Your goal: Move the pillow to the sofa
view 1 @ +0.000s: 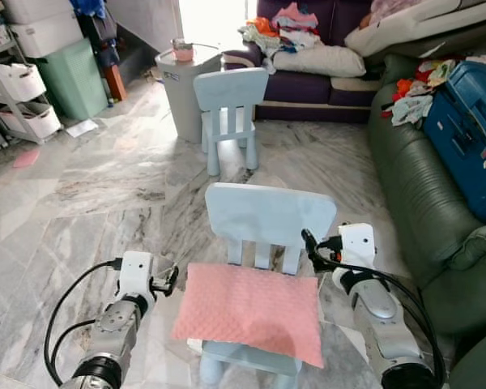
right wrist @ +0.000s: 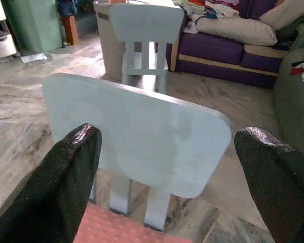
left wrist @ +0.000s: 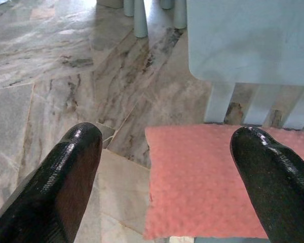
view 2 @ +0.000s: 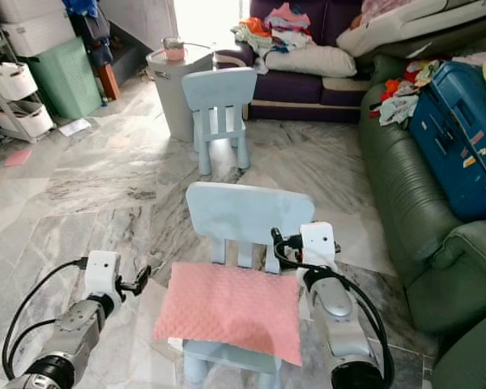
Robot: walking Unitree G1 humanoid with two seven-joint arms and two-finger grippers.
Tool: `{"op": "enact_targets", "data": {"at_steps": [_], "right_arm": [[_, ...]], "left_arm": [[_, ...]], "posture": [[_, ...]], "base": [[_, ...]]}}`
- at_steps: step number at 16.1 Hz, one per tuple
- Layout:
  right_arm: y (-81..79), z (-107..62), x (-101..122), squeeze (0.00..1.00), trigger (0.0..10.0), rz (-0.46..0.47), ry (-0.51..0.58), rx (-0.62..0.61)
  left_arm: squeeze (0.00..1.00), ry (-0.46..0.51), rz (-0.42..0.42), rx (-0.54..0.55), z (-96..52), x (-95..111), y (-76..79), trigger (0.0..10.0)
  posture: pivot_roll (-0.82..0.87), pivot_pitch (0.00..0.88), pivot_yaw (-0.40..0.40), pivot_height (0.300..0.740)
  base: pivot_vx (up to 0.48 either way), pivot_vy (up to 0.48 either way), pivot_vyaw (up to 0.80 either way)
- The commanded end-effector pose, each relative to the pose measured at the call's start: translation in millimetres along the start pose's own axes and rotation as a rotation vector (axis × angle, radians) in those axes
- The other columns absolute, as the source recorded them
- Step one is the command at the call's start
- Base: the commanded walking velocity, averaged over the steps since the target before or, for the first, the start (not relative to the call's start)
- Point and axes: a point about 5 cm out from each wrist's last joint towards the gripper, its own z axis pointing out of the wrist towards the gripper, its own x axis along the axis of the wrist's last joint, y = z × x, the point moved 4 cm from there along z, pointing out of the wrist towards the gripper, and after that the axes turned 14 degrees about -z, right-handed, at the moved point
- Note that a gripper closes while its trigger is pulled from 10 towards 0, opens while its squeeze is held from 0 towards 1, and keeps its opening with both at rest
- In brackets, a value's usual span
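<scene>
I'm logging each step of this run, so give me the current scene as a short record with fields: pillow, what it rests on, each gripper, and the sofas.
pillow: pink pillow, lying flat, not held
support: seat of the near light blue child's chair
left gripper: open, beside the pillow's left edge, not touching
right gripper: open, near the pillow's right rear corner, by the chair back
sofas: green sofa on the right with a blue suitcase; purple sofa at the back with clothes
other: second child's chair farther back
</scene>
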Motion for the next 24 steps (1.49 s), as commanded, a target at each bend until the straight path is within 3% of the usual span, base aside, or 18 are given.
{"op": "enact_targets", "data": {"at_steps": [1,6,8,12,14,19,24], "right_arm": [[2.2,-0.5,1.8,0.0,10.0,0.001,0.006,-0.002],[1.1,-4.4,-6.7,0.0,10.0,0.009,-0.025,0.004],[-1.2,-6.9,-1.9,0.0,10.0,0.026,-0.006,0.018],[0.9,-14.6,22.1,0.0,10.0,0.048,0.071,0.029],[6.5,-25.8,24.3,0.0,10.0,0.046,0.08,0.017],[23.3,-61.5,6.5,0.0,10.0,0.057,0.004,-0.02],[24.5,-52.4,17.3,0.0,10.0,0.041,0.02,-0.013]], "left_arm": [[0.0,0.005,0.02,-0.004,-1.8,-0.8,-1.0,10.0],[0.0,-0.038,0.025,0.018,-12.5,-19.2,-12.5,10.0],[0.0,0.044,-0.001,0.02,-15.3,-6.9,-14.0,10.0],[0.0,0.198,0.011,-0.087,-33.2,21.5,10.2,10.0],[0.0,0.252,0.046,-0.131,-49.4,31.5,21.1,10.0],[0.0,0.206,0.059,-0.135,-62.8,33.7,21.4,10.0],[0.0,0.192,0.05,-0.149,-60.8,34.5,32.1,10.0]], "posture": [[-0.13,0.0,0.023,0.74],[-0.12,0.0,0.018,0.74],[-0.12,0.0,0.016,0.74],[-0.08,0.0,0.012,0.74],[-0.07,0.0,0.018,0.74],[-0.1,0.0,0.036,0.74],[-0.11,0.0,0.028,0.74]], "base": [[0.0,0.0,0.0],[0.0,0.0,0.0],[0.0,0.0,0.0],[0.0,0.0,0.0],[0.0,0.0,0.0],[0.0,0.0,0.0],[0.0,0.0,0.0]]}}
